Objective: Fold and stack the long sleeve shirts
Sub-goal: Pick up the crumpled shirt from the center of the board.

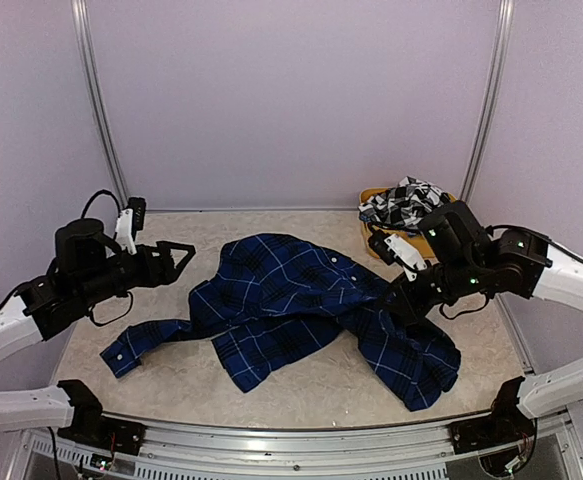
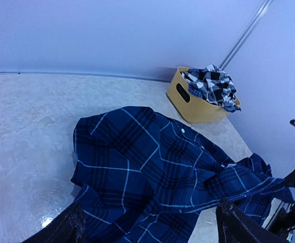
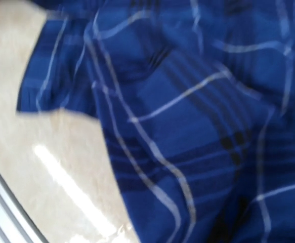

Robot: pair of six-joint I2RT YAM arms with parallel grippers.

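in the middle of the counter [image 1: 171, 380]: the royal blue shirt [image 1: 281, 300], crumpled and spread, one sleeve [image 1: 136, 345] trailing toward the near left edge. left jaws spread wide, holding nothing, hovering just left of the cloth and apart from it. right jaws closed on the shirt's right side, cloth bunched and drawn up to them; not visible in the right wrist view, only blurred blue plaid close to the lens and bare counter beside it. at the back right corner, the black-and-white checked shirt [image 2: 213, 86], heaped in the yellow tub [image 2: 200, 111], well apart from the left jaws.
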